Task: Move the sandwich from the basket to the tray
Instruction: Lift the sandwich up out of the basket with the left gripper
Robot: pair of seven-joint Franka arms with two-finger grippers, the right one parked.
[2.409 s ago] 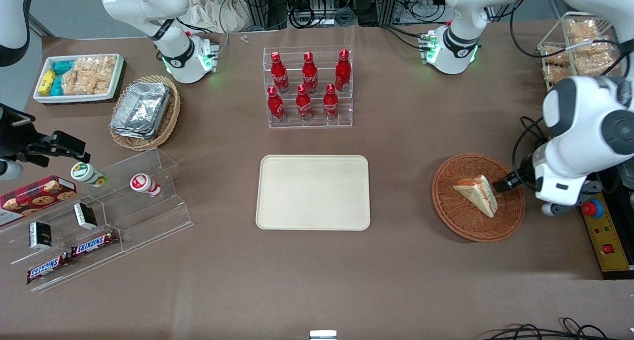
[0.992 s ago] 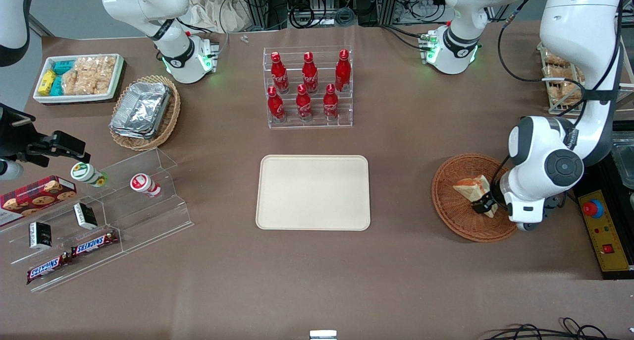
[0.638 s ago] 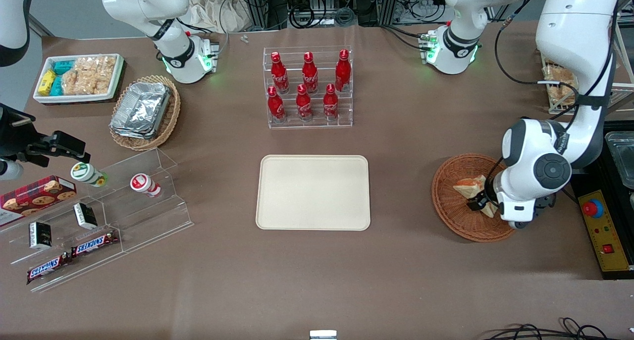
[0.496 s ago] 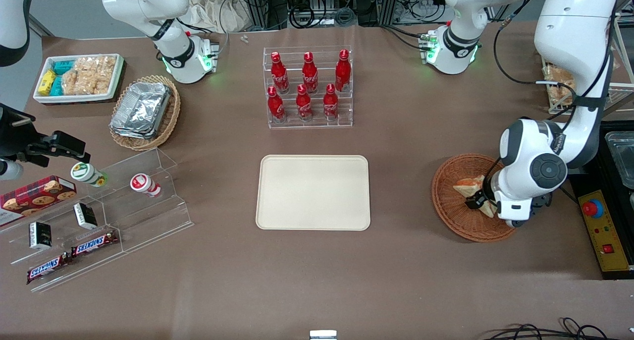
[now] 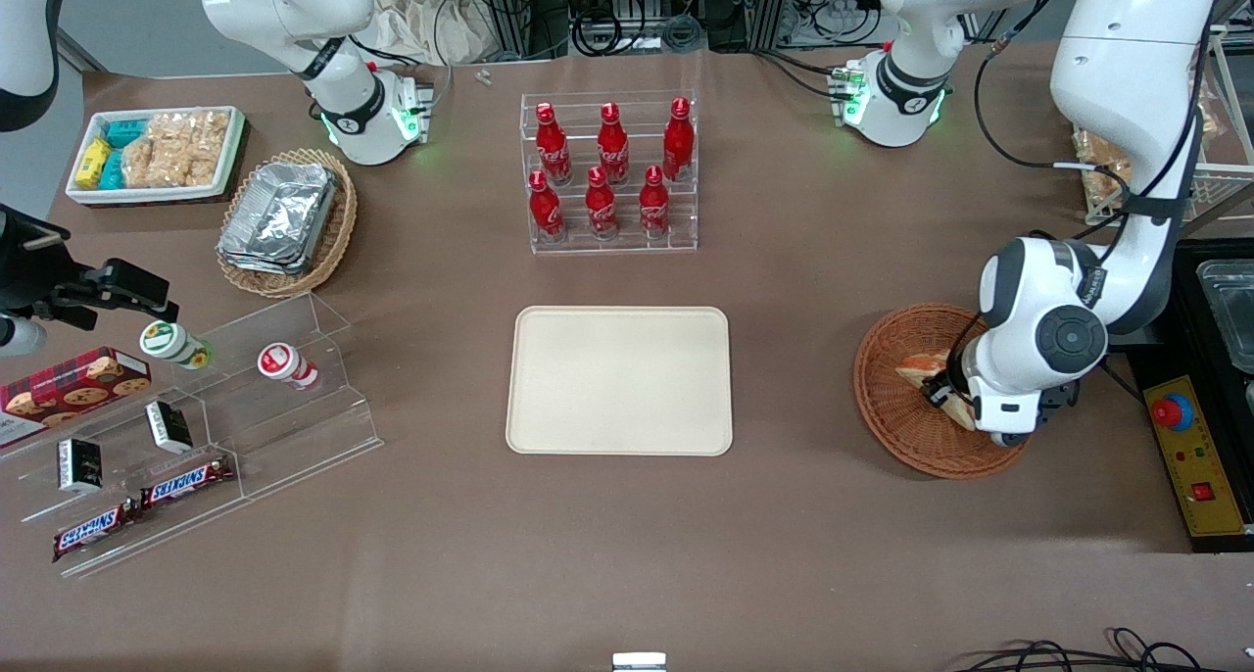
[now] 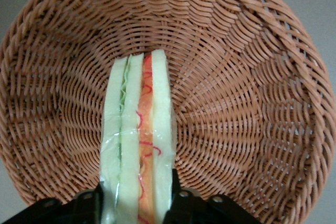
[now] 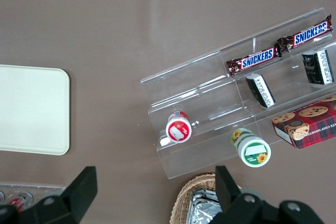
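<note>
The sandwich [image 5: 921, 366] stands on edge in the reddish-brown wicker basket [image 5: 901, 427] toward the working arm's end of the table. My left gripper [image 5: 945, 393] is down in the basket, and the arm's wrist hides much of the sandwich. In the left wrist view the sandwich [image 6: 139, 129] shows its green and red-orange layers, and my gripper [image 6: 136, 203] has one black finger pressed against each bread face, shut on it. The basket weave [image 6: 236, 103] lies all round it. The cream tray [image 5: 619, 380] lies mid-table, with nothing on it.
An acrylic rack of red bottles [image 5: 609, 172] stands farther from the camera than the tray. A tan basket of foil containers [image 5: 284, 219], a white snack bin [image 5: 157, 153] and an acrylic stand with snacks [image 5: 196, 427] lie toward the parked arm's end.
My left arm came down over the basket, bringing the gripper around the sandwich. The sandwich stays in the basket.
</note>
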